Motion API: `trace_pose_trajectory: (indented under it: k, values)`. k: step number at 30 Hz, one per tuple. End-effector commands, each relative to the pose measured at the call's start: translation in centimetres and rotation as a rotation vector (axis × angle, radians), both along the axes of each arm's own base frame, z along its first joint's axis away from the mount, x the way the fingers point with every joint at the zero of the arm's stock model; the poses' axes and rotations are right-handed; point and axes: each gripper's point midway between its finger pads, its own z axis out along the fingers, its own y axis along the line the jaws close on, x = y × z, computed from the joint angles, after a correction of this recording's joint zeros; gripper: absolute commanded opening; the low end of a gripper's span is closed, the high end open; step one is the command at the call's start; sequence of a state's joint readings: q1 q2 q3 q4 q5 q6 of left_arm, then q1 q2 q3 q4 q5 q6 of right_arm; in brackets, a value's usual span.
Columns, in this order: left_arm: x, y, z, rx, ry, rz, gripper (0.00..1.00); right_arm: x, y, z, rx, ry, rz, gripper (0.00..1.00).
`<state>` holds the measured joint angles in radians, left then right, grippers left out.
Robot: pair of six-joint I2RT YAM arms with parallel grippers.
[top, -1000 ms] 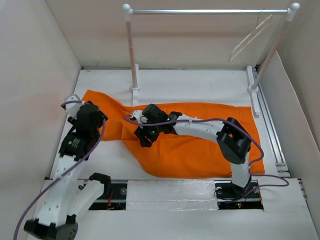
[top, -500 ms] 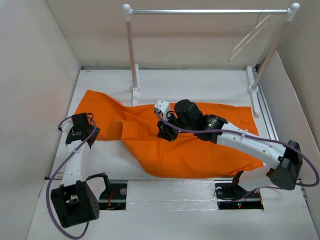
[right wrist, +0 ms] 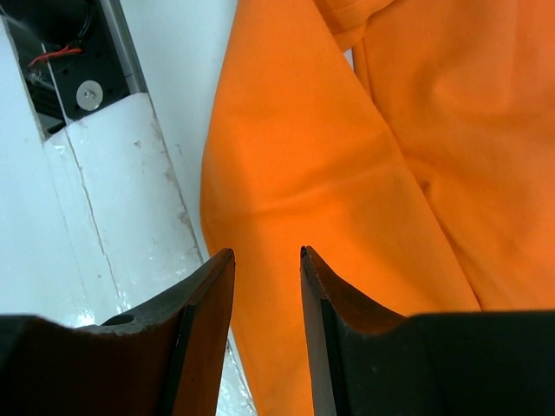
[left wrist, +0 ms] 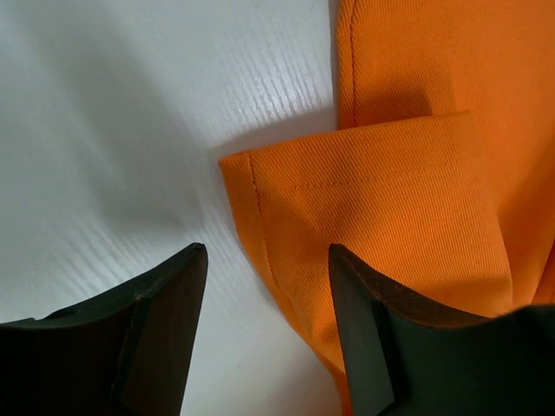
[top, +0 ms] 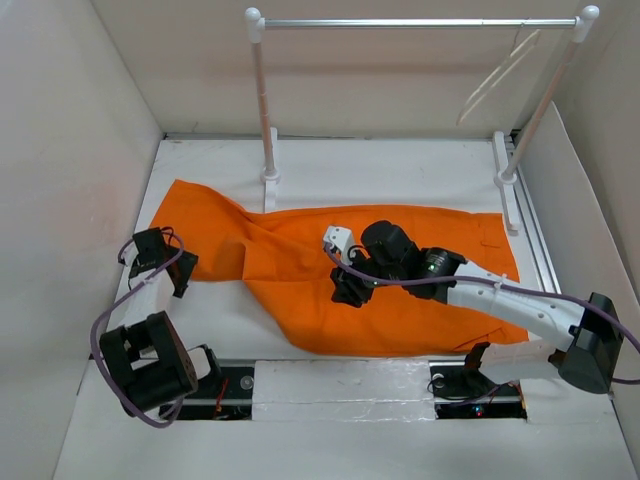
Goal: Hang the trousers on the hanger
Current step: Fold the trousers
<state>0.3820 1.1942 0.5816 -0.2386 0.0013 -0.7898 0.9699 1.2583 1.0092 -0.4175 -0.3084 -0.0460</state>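
Note:
The orange trousers (top: 400,310) lie flat across the white table, one leg reaching to the far left. The cream hanger (top: 497,78) hangs from the rack bar at the back right, far from both arms. My left gripper (top: 180,272) sits low at the left leg's end. In the left wrist view it (left wrist: 264,251) is open and straddles the edge of the folded hem (left wrist: 364,208), gripping nothing. My right gripper (top: 350,290) hovers over the middle of the trousers. In the right wrist view it (right wrist: 265,253) is open with a narrow gap, orange cloth (right wrist: 347,173) below.
A rack with white posts (top: 265,110) and a silver bar (top: 400,22) stands at the back. Beige walls close in left and right. A metal rail (top: 540,260) runs along the right side. The arm bases' slot (right wrist: 61,69) lies beyond the trousers' near edge.
The right arm has stretched out and its gripper has moved right along the trousers, its jaws narrower. The left arm has folded back and its gripper has come down to the leg hem.

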Motion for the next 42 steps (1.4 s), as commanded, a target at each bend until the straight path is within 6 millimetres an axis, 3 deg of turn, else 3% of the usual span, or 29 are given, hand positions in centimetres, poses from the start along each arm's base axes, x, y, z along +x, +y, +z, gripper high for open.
trace_pose_trajectory:
  k: [1,3,4,5,7,9,12,15,18,19,20,22,23,25,26,28,31,32,35,37,39,41,42]
  values:
    - [1.0,0.1,-0.5,-0.008,-0.016,-0.025,0.54,-0.7,0.5,0.7,0.047,-0.001,0.038,0.42]
    - [1.2,0.3,-0.8,-0.008,0.001,-0.022,0.50,-0.7,0.4,0.9,0.051,-0.003,0.032,0.42]
    - [0.9,0.4,-1.7,-0.013,0.041,-0.017,0.31,-0.6,0.3,1.4,0.060,-0.016,0.027,0.42]
    - [0.9,0.4,-1.8,-0.013,0.042,-0.017,0.31,-0.6,0.3,1.4,0.058,-0.015,0.027,0.42]
    - [0.4,1.0,-2.5,0.007,0.083,0.006,0.08,-0.3,0.0,1.8,0.062,-0.025,0.015,0.42]
    - [0.1,1.3,-2.7,0.021,0.100,0.008,0.00,0.2,-0.3,2.2,0.064,-0.031,-0.001,0.42]
    - [0.3,1.9,-1.1,0.051,0.097,0.016,0.00,0.6,-0.7,3.1,0.077,-0.044,-0.015,0.42]
    - [2.3,2.8,5.6,0.127,-0.048,-0.001,0.00,0.9,-1.1,4.3,0.096,-0.061,-0.026,0.42]
    - [3.4,3.9,16.5,0.243,-0.268,0.035,0.00,1.9,-2.1,5.9,0.123,-0.089,-0.069,0.42]
    - [2.8,3.0,17.4,0.237,-0.231,0.029,0.00,2.2,-2.3,6.3,0.134,-0.094,-0.081,0.42]
    - [3.7,3.0,22.2,0.270,-0.319,0.037,0.00,2.7,-2.8,6.7,0.143,-0.100,-0.099,0.43]
    - [3.6,2.5,26.5,0.291,-0.417,0.042,0.00,2.9,-3.5,7.8,0.168,-0.109,-0.113,0.44]
    - [3.6,2.4,30.0,0.303,-0.498,0.058,0.00,3.4,-4.0,7.9,0.169,-0.108,-0.132,0.45]
    - [3.1,2.6,32.5,0.317,-0.533,0.080,0.00,3.3,-4.5,8.3,0.182,-0.111,-0.120,0.48]
    - [2.5,2.8,35.0,0.345,-0.572,0.101,0.00,3.3,-4.8,8.1,0.174,-0.103,-0.120,0.49]
    - [1.3,3.7,35.2,0.394,-0.532,0.153,0.00,3.6,-5.4,7.7,0.162,-0.096,-0.121,0.51]
    - [-0.3,4.7,33.4,0.434,-0.464,0.207,0.00,3.4,-5.9,7.3,0.163,-0.074,-0.118,0.53]
    - [-0.5,4.7,31.2,0.426,-0.419,0.205,0.00,3.3,-6.0,7.0,0.159,-0.068,-0.113,0.53]
    - [-0.5,4.0,29.0,0.393,-0.414,0.172,0.00,3.4,-6.8,6.3,0.146,-0.062,-0.132,0.54]
    - [0.2,3.4,29.8,0.369,-0.459,0.153,0.00,3.9,-7.5,5.5,0.128,-0.050,-0.158,0.55]
    - [0.4,3.3,31.8,0.373,-0.508,0.152,0.00,3.8,-8.0,4.5,0.101,-0.022,-0.169,0.55]
    - [-0.1,3.8,33.1,0.404,-0.507,0.176,0.00,4.3,-10.4,2.0,-0.001,0.013,-0.280,0.57]
    - [-0.4,3.9,33.4,0.413,-0.511,0.187,0.00,4.2,-10.5,2.3,0.007,0.004,-0.281,0.59]
